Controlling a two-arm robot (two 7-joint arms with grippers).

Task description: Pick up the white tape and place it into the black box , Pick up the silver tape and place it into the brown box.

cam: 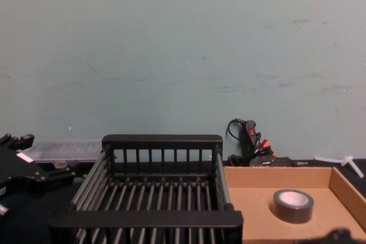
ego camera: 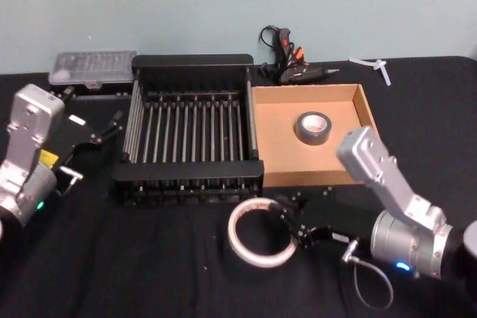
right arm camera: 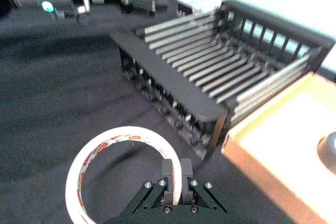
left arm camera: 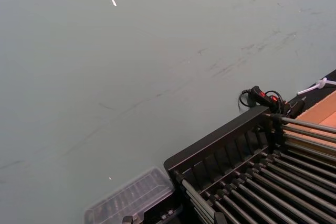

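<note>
The right gripper (right arm camera: pixel 177 178) clamps its fingers on the rim of the wide, thin white tape (right arm camera: pixel 100 152) ring, which is held above the black cloth just before the black slatted plastic crate (ego camera: pixel 190 176). The small grey-silver tape roll (ego camera: pixel 312 127) lies in the shallow tan cardboard box (ego camera: pixel 283 176). The left gripper (ego camera: pixel 112 128) waits left of the crate; it is open.

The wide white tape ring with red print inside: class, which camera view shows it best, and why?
The right wrist view: the wide white tape ring is close up, red print readable, with the right gripper closed across its rim. The head view shows the ring smaller, held above the black cloth before the black slatted crate.
</note>
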